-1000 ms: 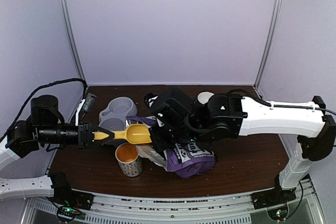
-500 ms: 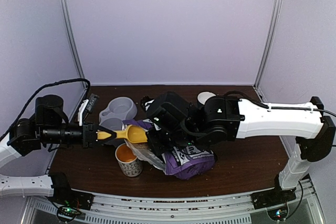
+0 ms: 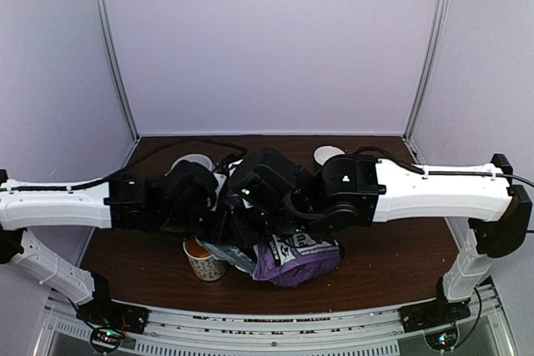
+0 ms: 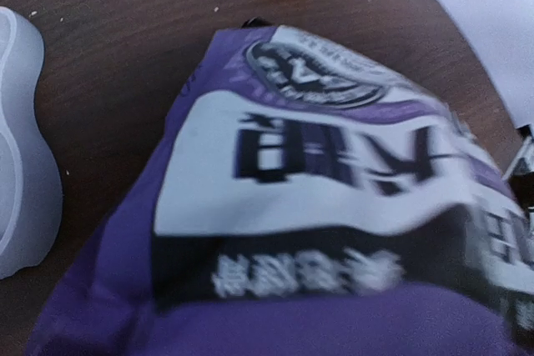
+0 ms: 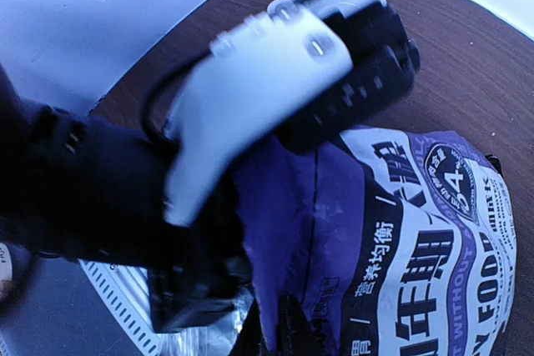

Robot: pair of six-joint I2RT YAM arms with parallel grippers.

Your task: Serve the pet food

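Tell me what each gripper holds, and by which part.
The right gripper, jaws shut, seems to pinch the purple bag at its opened mouth edge. The left gripper has its jaws hidden: cannot tell.

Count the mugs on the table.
1: the orange-lined patterned mug stands near the front edge, just left of the purple bag, partly under the left arm. Others may be hidden beneath the arms.

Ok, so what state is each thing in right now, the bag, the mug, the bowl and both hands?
Puppy food bag: tilted, held up by the right hand, mouth end open, silver lining showing.
Mug: upright beside the bag's mouth, contents unclear.
Grey double bowl: upright, partly hidden by the left arm.
Right hand: shut on the bag's mouth end.
Left hand: at the bag's mouth, open or shut unclear.
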